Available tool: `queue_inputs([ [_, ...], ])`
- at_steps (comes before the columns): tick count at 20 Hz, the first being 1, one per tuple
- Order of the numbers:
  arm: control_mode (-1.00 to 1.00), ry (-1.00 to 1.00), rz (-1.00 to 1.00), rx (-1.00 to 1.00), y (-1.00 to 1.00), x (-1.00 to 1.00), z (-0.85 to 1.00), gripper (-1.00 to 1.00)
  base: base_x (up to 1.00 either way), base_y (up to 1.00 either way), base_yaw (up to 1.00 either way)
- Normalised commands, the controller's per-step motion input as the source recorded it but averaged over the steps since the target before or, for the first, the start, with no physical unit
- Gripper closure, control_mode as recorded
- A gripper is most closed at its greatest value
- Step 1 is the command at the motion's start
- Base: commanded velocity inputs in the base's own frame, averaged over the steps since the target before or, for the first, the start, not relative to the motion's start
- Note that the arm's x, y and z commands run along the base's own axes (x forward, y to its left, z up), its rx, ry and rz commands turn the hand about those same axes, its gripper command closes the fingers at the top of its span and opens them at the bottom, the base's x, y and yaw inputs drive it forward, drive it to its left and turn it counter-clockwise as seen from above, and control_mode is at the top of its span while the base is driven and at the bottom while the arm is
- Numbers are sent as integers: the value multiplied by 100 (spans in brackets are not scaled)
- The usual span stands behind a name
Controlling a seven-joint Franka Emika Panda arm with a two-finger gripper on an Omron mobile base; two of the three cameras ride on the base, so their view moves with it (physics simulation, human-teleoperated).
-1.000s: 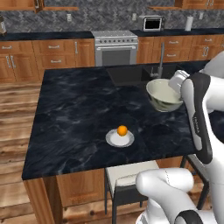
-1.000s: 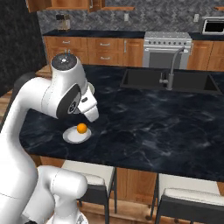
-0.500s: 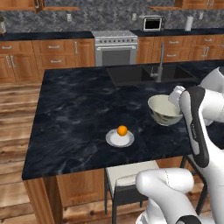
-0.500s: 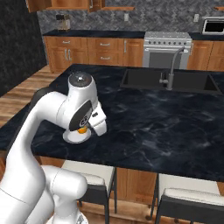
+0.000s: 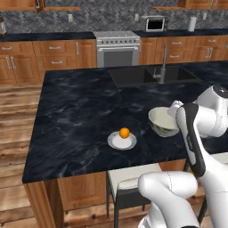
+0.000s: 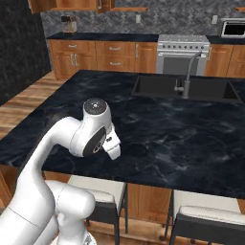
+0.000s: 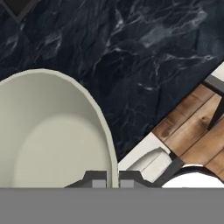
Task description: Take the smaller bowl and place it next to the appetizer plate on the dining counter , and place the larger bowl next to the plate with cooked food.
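Note:
The smaller bowl (image 5: 161, 122), pale cream with a greyish outside, hangs low over the dining counter (image 5: 75, 116), to the right of the appetizer plate (image 5: 122, 141), a white plate with an orange (image 5: 124, 132) on it. A gap of bare counter lies between bowl and plate. My gripper (image 5: 172, 114) is shut on the bowl's right rim. In the hand view the bowl (image 7: 52, 140) fills the left, with its rim pinched in my gripper (image 7: 113, 183). I cannot tell whether the bowl touches the counter. The larger bowl and the plate with cooked food are out of view.
A sink (image 5: 149, 75) with a faucet (image 5: 163, 62) is set into the counter's far side. White-seated stools (image 6: 206, 215) stand at the near edge over a wooden floor (image 7: 197, 135). A stove (image 5: 118, 46) and wall cabinets line the back.
The bowl in my gripper has come down toward the counter and a little leftward, nearer the white plate. The arm has folded lower with it.

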Motion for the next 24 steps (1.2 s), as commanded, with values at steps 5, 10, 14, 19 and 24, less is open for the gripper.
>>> queue_inputs([
  [5, -100, 3, 0, 0, -3, 22, -47, 100, 0, 0, 0],
  [10, -100, 1, 0, 0, 0, 27, -47, 100, 0, 0, 0],
  [14, -100, 0, 0, 0, 0, 29, -43, 100, 0, 0, 0],
  [19, -100, 0, 0, 0, -1, 30, -38, 100, 0, 0, 0],
  [24, -100, 0, 0, 0, -2, 36, -30, 100, 0, 0, 0],
])
